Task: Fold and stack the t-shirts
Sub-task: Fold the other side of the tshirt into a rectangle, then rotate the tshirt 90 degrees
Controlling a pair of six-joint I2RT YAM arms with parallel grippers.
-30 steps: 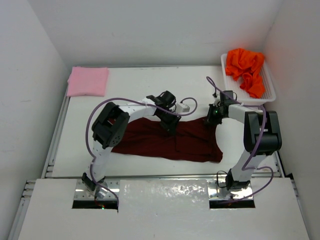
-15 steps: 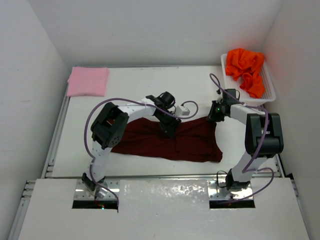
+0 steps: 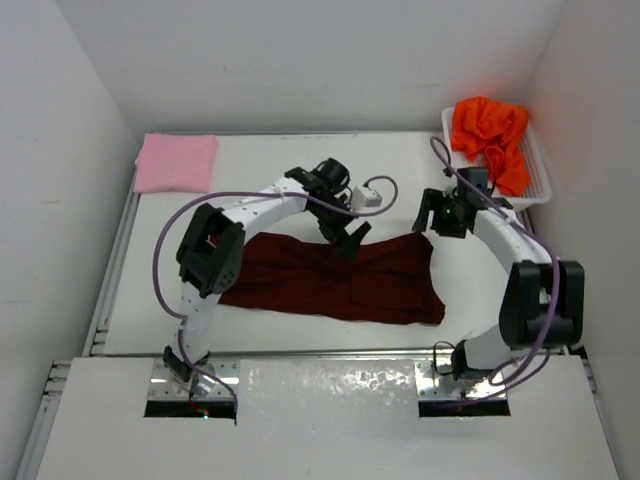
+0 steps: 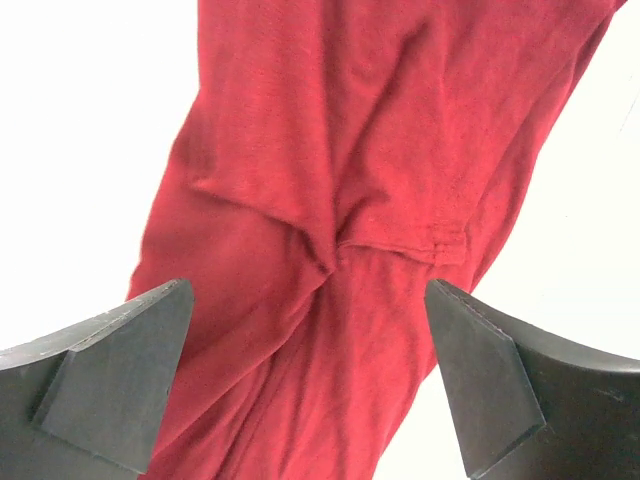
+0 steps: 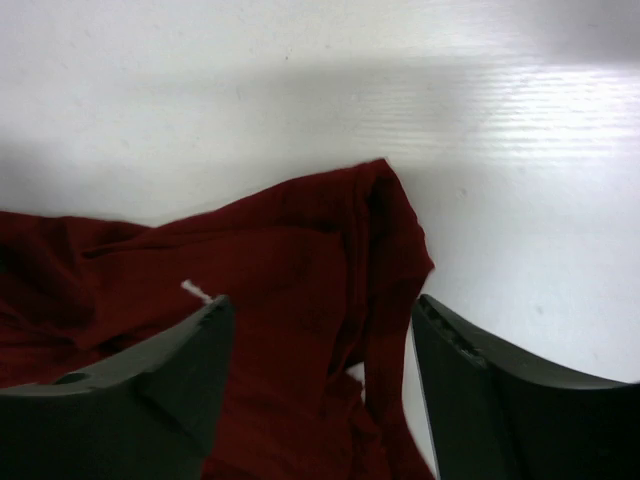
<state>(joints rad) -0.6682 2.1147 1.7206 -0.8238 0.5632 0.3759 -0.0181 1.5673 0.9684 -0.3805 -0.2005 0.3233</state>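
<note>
Though ungripped, maroon t-shirt [image 3: 380, 285] below fingers [image 4: 110, 385]

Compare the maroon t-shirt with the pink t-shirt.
The maroon t-shirt lies spread wide and wrinkled; the pink t-shirt is a neat folded rectangle. The maroon t-shirt covers far more surface than the pink t-shirt. The maroon t-shirt lies mid-table; the pink t-shirt sits at the far left corner. Both lie on the white table.

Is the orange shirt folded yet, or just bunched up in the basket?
Not folded. The orange t-shirt lies as a crumpled, wrinkled heap inside the white basket at the table's far right corner.
</note>
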